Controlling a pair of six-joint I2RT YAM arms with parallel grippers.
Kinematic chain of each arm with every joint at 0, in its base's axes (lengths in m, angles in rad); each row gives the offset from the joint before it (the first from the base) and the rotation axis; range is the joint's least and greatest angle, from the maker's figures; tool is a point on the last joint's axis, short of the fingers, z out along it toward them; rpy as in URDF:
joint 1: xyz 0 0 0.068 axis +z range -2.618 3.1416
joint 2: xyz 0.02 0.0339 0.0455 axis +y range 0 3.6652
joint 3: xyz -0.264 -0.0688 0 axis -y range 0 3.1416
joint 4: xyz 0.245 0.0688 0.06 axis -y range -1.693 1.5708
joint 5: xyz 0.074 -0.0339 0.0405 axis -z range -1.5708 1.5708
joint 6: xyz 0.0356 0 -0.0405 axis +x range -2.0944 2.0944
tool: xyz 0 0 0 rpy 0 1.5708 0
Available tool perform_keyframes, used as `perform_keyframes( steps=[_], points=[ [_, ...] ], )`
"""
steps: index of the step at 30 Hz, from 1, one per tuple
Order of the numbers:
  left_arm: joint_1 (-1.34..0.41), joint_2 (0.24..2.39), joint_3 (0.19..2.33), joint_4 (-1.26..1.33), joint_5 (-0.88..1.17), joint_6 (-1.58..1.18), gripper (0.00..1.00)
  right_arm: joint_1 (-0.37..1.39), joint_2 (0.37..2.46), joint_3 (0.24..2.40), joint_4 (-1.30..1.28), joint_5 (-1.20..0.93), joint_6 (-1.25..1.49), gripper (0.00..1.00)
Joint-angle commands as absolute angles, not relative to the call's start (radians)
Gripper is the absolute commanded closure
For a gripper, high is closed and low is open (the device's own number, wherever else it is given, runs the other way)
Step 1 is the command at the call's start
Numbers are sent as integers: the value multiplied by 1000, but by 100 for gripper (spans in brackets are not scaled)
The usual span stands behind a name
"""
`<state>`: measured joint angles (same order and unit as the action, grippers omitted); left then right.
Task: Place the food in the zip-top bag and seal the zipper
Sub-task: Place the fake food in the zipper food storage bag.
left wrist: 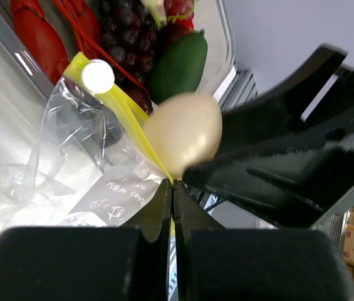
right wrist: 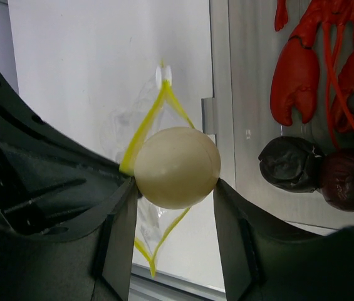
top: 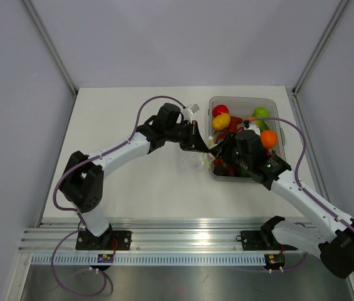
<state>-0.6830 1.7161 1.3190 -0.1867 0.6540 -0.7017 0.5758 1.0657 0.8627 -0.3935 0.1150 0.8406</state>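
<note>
Egg held at the mouth of the zip-top bag, beside the bin.
The right jaws pinched the cream egg over the yellow zipper, which gaped in a diamond. The left jaws were pressed together on the zipper's edge. The zip-top bag's lower part hung above the table, just outside the bin's wall.

Left claw pinched tight, right claw clamped partway, tips nearly meeting.
</note>
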Motion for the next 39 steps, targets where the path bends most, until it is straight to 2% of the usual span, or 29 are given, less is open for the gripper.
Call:
perform_keyframes(
  steps=[1,13,19,21,24,29,30,33,39],
  points=[
    [-664,1672,1338,34,692,-752,100,595,1039,827,-425,11,825,63],
    [-664,1693,1345,77,751,-775,100,595,1043,822,-348,-66,773,64],
    [-666,1712,1339,103,787,-802,100,594,1095,891,-354,-9,755,62],
    [-666,1712,1338,103,793,-805,100,594,1130,913,-376,33,749,59],
    [-666,1710,1332,89,796,-798,100,594,1169,945,-387,60,735,48],
    [-660,1710,1309,81,793,-796,100,594,1196,969,-396,60,724,24],
    [-658,1712,1302,84,793,-796,100,594,1197,969,-394,60,721,22],
    [-649,1721,1295,92,799,-801,100,594,1189,960,-390,58,721,20],
    [-644,1736,1290,100,804,-802,100,594,1175,959,-390,55,724,24]
  ],
)
